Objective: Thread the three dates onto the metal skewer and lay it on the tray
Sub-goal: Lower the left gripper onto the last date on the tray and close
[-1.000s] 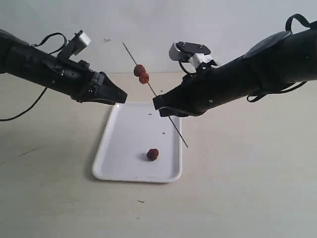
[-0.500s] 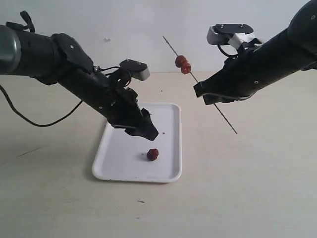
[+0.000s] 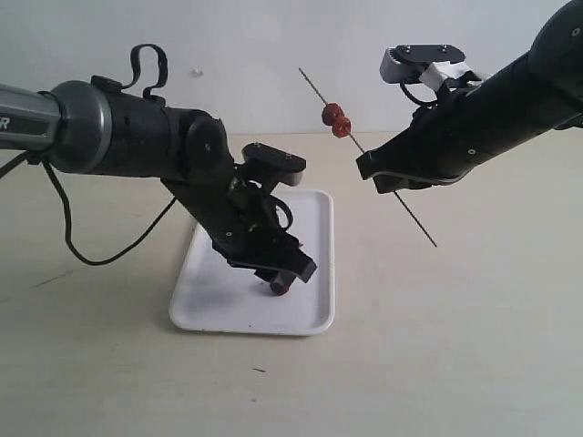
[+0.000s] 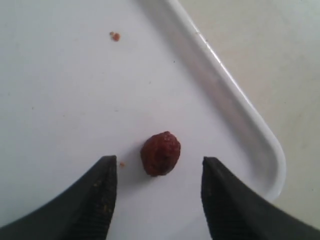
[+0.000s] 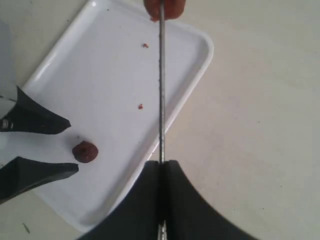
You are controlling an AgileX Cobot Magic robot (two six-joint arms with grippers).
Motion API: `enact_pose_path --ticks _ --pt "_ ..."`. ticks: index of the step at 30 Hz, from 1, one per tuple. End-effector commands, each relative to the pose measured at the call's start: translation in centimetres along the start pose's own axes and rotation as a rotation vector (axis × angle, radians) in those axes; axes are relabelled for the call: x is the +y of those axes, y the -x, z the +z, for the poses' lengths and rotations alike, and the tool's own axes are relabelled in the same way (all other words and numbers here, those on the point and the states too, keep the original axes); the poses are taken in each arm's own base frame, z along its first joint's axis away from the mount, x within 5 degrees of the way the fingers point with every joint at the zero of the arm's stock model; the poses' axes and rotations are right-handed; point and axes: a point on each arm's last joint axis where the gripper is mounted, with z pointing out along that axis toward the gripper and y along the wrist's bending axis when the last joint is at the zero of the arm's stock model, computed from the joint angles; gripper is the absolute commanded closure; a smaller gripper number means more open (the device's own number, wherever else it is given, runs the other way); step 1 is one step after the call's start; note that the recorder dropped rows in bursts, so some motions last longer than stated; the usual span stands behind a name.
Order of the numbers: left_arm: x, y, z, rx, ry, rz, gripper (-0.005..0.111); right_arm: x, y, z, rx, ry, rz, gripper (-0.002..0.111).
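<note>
**White tray [image 3: 202, 308], one date [image 4: 160, 153] left loose**

That date lay near the tray's front edge, the left gripper [image 4: 158, 165] poised around it, jaws spread wide, not touching. Farther back, the right gripper [image 5: 161, 165] was clenched on the metal skewer [image 5: 161, 90], tilted in the air, two dates [image 3: 335, 119] threaded near its upper end.

text: white "R" [image 3: 5, 124] | on: left arm's grey segment [image 3: 82, 137] | place: at frame edge
</note>
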Motion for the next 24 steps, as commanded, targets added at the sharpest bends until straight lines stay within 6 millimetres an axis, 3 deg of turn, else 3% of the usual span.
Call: enact_pose_path --ticks 1,15,24 --pt "0.0 0.1 0.0 -0.014 0.017 -0.034 0.055 -0.1 0.3 -0.4 -0.02 -0.009 -0.008 0.108" --pt "-2.3 1.3 -0.3 -0.049 0.006 -0.054 0.055 -0.6 0.3 -0.5 -0.018 -0.056 -0.064 0.108" --pt "-1.8 1.0 0.2 -0.014 0.059 -0.05 0.055 -0.5 0.1 -0.5 0.002 -0.045 -0.066 0.108"
